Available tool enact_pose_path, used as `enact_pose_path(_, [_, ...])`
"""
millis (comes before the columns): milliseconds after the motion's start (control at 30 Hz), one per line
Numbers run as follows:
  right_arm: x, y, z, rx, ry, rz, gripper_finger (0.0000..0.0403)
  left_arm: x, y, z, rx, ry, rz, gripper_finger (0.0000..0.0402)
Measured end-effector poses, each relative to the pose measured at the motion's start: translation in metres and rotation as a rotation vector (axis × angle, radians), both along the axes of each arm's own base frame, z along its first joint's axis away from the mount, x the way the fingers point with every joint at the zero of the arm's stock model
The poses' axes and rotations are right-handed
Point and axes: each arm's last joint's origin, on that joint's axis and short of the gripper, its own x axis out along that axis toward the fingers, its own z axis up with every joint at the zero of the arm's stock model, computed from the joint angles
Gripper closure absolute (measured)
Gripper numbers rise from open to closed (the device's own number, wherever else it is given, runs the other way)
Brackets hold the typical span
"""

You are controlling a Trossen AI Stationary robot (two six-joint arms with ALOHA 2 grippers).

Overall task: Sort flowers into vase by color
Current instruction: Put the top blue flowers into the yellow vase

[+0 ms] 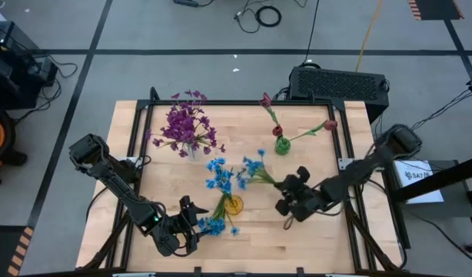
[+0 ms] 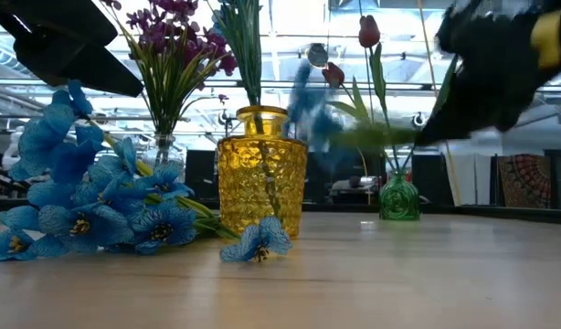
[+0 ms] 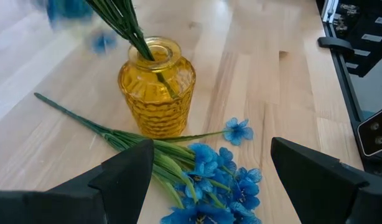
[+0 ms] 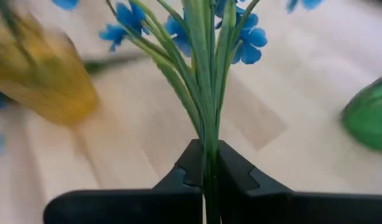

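A blue sprig [image 1: 254,168] is held above the table by my right gripper [image 1: 286,192], which is shut on its stems. A yellow glass vase [image 1: 233,205] stands at the table's near middle, with blue flowers [image 1: 218,178] in it. Another blue sprig [image 3: 206,177] lies flat on the wood beside the vase. My left gripper [image 3: 211,149] is open, one finger on either side of that sprig's stems without touching them. Purple flowers [image 1: 187,127] stand in a clear vase, and red tulips [image 1: 328,125] stand in a green vase [image 1: 282,145]. My right gripper pinches the bundled green stems [image 4: 209,158] of the blue sprig between its two fingers [image 4: 178,180]. It comes from the table's right side. The sprig is lifted clear of the table, and its blossoms [image 4: 247,40] point away from the fingers toward the yellow vase.
A black frame rail [image 1: 351,165] runs along the table's edges. A dark box [image 1: 337,82] sits beyond the far edge. Bare wood [image 1: 313,242] lies near the front right. The green vase [image 2: 399,196] stands close behind the right arm's path.
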Motion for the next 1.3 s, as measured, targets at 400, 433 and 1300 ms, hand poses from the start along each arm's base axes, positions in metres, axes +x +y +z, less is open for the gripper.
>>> enact_pose_path(400, [-0.057,0.019,0.093,-0.05,-0.467,0.082,0.0399,-0.022,-0.018,0.034,0.045,-0.11,-0.123,0.0072])
enact_pose_path(433, [-0.058,0.021,0.099,-0.07,-0.496,0.087,0.0399,-0.024,-0.019,0.041,0.055,-0.148,-0.124,0.0072])
enact_pose_path(1300, [0.019,0.041,0.122,-0.236,-1.307,0.5,0.0397,0.081,0.015,0.134,0.206,-0.639,-0.27,0.0072])
